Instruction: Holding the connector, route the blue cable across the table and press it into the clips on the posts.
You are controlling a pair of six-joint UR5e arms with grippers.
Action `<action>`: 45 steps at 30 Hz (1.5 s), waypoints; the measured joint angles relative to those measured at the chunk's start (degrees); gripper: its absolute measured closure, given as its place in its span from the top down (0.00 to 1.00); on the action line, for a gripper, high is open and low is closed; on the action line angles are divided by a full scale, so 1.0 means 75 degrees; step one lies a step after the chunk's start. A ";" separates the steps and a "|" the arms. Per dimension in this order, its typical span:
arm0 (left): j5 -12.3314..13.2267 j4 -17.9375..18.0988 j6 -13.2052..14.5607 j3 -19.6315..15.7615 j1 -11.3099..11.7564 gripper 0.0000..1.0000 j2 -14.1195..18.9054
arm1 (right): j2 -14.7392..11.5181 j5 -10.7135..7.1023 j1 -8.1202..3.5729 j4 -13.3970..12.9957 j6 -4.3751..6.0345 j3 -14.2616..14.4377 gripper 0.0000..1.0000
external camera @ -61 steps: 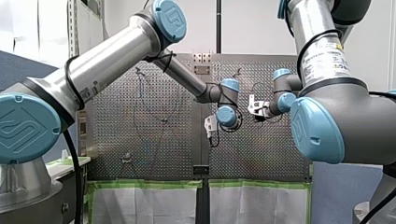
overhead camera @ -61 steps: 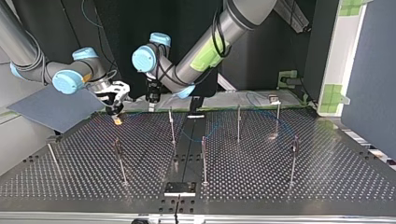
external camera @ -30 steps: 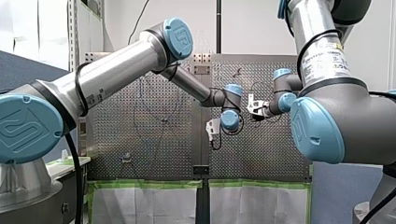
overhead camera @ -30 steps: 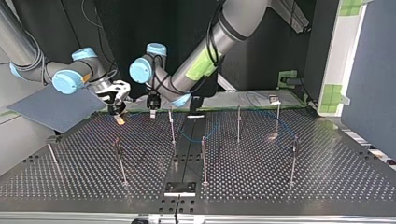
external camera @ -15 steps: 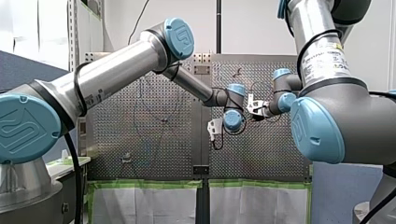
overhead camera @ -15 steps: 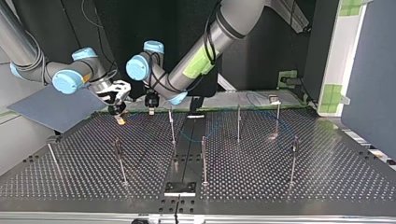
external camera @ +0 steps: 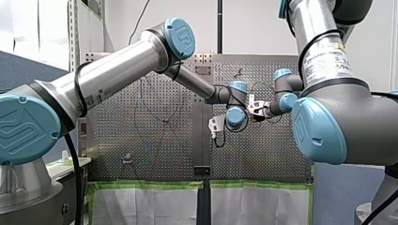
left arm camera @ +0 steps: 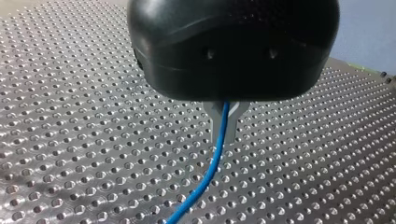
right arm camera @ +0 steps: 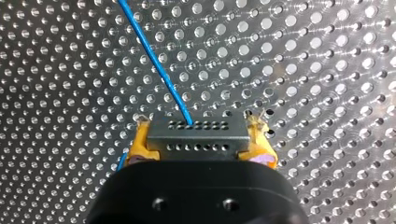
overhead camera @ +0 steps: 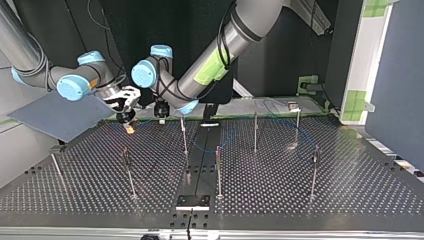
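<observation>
right claw (right arm camera: pixel 200 138): clamped on the connector (right arm camera: pixel 198 148), yellow pads (right arm camera: pixel 140 144) on its two short ends, opened only to the connector's width. The connector is held well clear of the table (right arm camera: pixel 327 56); it does not touch. The blue cable (right arm camera: pixel 154 60) leaves the connector's hole-row face and runs straight away from it over the perforations.

left claw (left arm camera: pixel 224 127): metal fingers (left arm camera: pixel 215 123) almost together, pinching the blue cable between the tips. The cable drops out below them toward the table.

In the top view the left claw is just beside the connector, on the side toward the posts (overhead camera: pixel 184 135). Further from the connector, the cable lies in loose loops among the posts. Whether any post grips it is too small to tell.
</observation>
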 joint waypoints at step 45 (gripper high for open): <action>-0.0815 -0.0278 0.0171 0.0060 -0.0440 0.00 0.1821 | -0.2615 0.0224 -0.0022 0.0413 0.1829 -0.0549 0.00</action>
